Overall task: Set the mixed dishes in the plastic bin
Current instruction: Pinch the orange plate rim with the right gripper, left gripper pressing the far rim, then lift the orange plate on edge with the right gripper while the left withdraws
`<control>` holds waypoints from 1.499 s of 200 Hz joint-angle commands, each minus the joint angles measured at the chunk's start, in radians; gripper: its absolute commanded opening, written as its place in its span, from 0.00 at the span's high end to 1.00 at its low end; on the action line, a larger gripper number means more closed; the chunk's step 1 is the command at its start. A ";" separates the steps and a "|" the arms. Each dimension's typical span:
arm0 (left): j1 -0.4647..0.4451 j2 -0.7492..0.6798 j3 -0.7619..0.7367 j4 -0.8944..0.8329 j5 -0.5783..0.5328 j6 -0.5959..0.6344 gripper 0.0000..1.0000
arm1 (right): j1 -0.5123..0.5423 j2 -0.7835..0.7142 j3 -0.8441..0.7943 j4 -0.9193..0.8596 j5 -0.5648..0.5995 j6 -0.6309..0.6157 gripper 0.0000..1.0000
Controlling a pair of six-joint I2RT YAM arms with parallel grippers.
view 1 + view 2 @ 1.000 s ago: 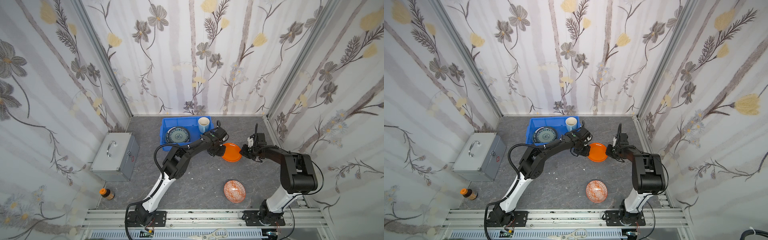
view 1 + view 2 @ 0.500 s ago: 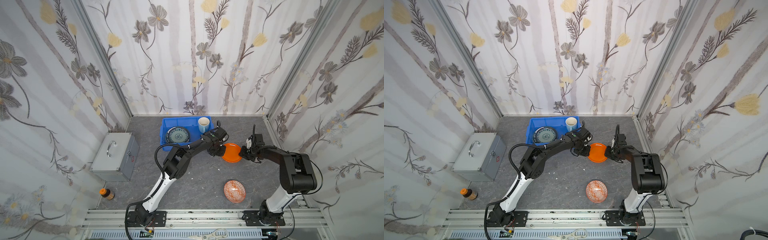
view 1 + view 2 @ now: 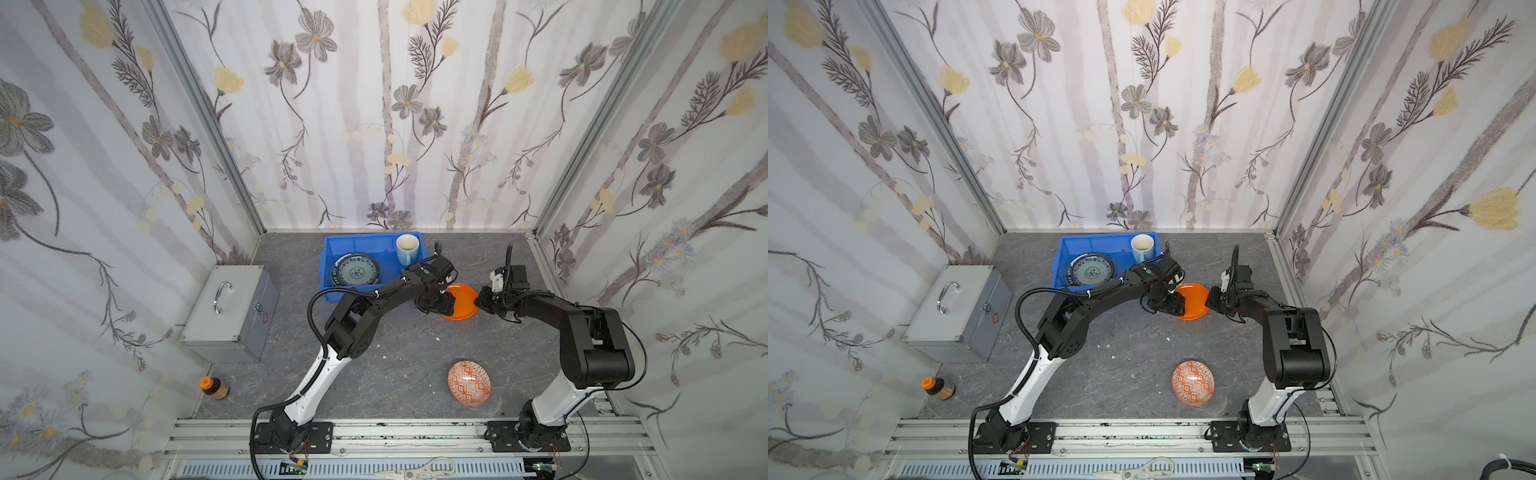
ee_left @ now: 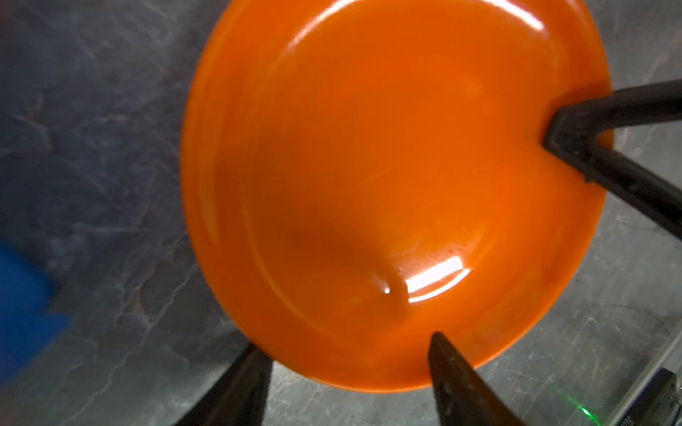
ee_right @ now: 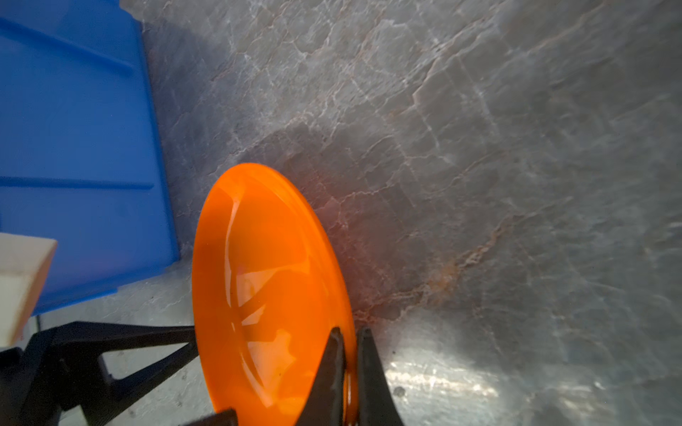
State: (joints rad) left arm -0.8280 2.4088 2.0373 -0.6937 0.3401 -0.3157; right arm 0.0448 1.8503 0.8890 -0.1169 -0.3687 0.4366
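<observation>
1. Two grippers are meeting at one dish: the orange plate (image 3: 462,300), which is sitting between them over the tabletop (image 3: 395,353), just off the near right corner of the blue bin (image 3: 357,237).
2. The right gripper (image 5: 347,332) is pinching the plate's rim. Its jaws are nearly closed, with only the rim's thickness between them. It is gripping the side of the plate facing away from the bin.
3. The left gripper (image 4: 347,343) is standing wide open. Its fingers (image 4: 454,376) are straddling the opposite rim, one over the plate's face and one beyond its edge, and are clamping nothing.
4. The plate is looking tilted in the right wrist view. I cannot tell whether its low edge is touching the tabletop.
5. Key geometry: the bin is lying beyond the plate from the right gripper, toward the left arm's side and the back wall. The left gripper is sitting directly on that line, between plate and bin.
6. My read: the left arm is nearer the bin, but the right one is holding the load. The next move is probably needing the left gripper out of the way, then a carry across to the bin with the plate leading.
7. The teal plate (image 3: 355,270) and the mug (image 3: 406,248) are already sitting in the bin. The patterned bowl (image 3: 469,382) is waiting on the tabletop, well apart and nearer the right arm's base.
8. Risk: a one-sided rim pinch is likely to let the plate swing or slip during the reach.
</observation>
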 commanded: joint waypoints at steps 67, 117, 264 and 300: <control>-0.032 -0.208 -0.103 0.069 -0.043 0.026 0.00 | -0.032 -0.125 -0.031 -0.063 -0.001 -0.028 1.00; -0.040 -0.417 -0.262 0.084 -0.146 0.029 0.00 | -0.039 -0.243 -0.031 -0.111 -0.003 -0.037 1.00; 0.097 -1.198 -0.947 0.114 -0.445 -0.037 0.00 | 0.231 -0.335 0.310 -0.238 0.079 0.070 1.00; 0.148 -1.369 -1.072 0.080 -0.467 -0.105 0.00 | 0.347 -0.150 0.518 -0.250 0.097 0.086 1.00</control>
State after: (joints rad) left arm -0.7025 1.1183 1.0286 -0.5964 -0.0891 -0.3546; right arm 0.3386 1.6035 1.3052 -0.3771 -0.2981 0.4961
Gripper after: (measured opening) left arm 0.997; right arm 0.069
